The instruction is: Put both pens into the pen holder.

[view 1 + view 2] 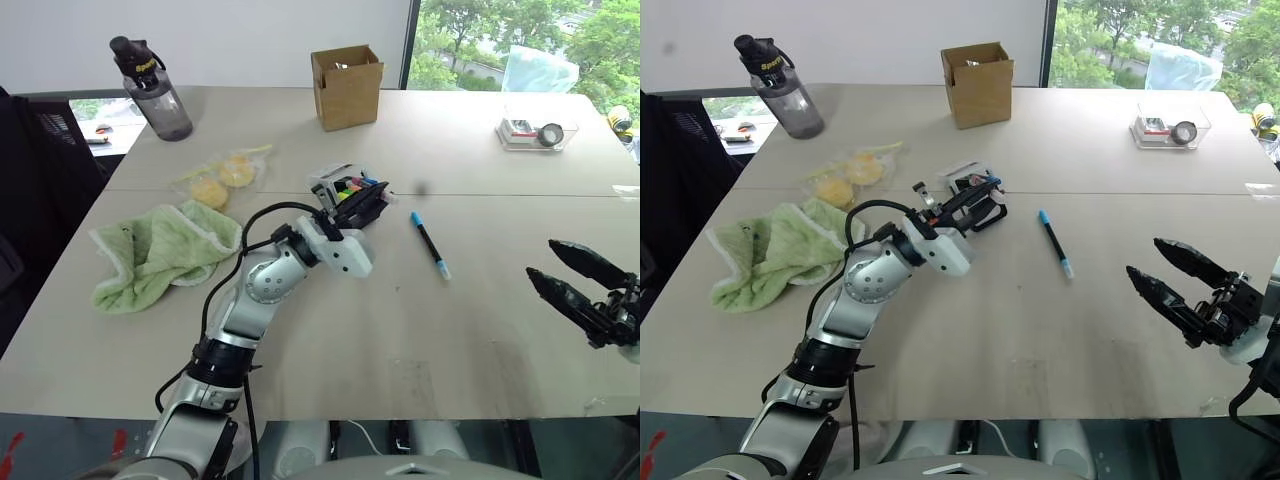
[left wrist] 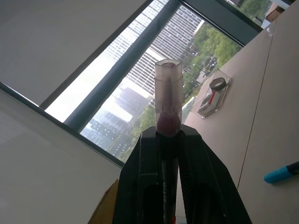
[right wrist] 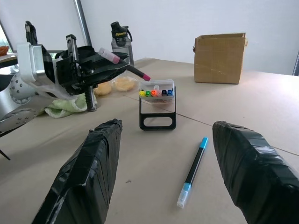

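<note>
While the left tool clamps the magenta pen just above the pen holder, the right tool gapes empty; the blue-capped pen lies on the desk at the holder's three o'clock.

The blue-capped pen lies on the tabletop between the two grippers. The left gripper, clamped on the magenta pen, crowds the pen holder from nine o'clock; the blue-capped pen lies just beside at three o'clock.
</note>
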Motion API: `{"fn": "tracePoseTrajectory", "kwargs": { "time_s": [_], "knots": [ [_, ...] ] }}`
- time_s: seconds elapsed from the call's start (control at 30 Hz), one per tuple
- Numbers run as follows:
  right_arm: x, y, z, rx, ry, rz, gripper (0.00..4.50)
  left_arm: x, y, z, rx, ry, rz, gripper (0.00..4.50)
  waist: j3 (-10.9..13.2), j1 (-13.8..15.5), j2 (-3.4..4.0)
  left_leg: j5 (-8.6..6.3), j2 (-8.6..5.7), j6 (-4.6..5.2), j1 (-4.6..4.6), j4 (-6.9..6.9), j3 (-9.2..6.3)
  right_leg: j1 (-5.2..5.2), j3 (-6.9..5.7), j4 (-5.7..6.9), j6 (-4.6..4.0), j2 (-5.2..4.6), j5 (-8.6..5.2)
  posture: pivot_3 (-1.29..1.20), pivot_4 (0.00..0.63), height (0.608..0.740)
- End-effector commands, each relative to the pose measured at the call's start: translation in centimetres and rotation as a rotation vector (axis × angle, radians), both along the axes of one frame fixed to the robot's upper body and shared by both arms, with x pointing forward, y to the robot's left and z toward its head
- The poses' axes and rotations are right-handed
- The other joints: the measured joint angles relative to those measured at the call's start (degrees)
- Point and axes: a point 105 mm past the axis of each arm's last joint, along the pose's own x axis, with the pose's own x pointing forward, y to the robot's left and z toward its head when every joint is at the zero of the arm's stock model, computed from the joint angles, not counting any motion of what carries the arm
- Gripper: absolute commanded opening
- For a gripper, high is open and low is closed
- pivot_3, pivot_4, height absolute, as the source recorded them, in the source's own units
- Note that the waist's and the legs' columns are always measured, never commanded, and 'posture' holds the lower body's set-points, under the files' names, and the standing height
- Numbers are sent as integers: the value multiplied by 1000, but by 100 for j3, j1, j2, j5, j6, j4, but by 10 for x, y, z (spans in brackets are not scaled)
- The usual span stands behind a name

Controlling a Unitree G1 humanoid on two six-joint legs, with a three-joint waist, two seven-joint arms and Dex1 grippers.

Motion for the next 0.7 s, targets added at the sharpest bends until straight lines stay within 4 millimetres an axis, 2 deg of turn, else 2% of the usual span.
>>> {"fn": "tracePoseTrajectory", "kwargs": {
  "time_s": [0.03, 0.57, 0.63, 0.7],
  "knots": [
    [0, 3, 8, -6, -39, 7, 3290, 5, 0, 1, -15, -2, 11, 0, 0, -6, 0, 0, 0, 0, 1, 0, 0, 0, 0, 1, 0, 0, 0, 0, 150, 736],
    [1, 4, 6, -5, -47, -1, 3290, 26, 8, -12, 4, 74, 103, 0, 0, -3, 0, 0, 0, 0, 2, 1, -2, 0, -5, 8, 0, -1, 0, 0, 150, 736],
    [1, 4, 6, -5, -47, -1, 3350, 30, 9, -13, 7, 79, 122, 1077, 0, -3, 0, 0, -1, -1, 2, 1, -2, 0, -4, 8, 0, -2, 0, 0, 150, 736],
    [1, 4, 5, -5, -47, -2, 3350, 35, 11, -12, 2, 75, 147, 1501, 0, -3, 0, 0, -1, -1, 1, 1, -2, 0, -5, 7, 0, -2, 0, 0, 150, 736]
  ]
}}
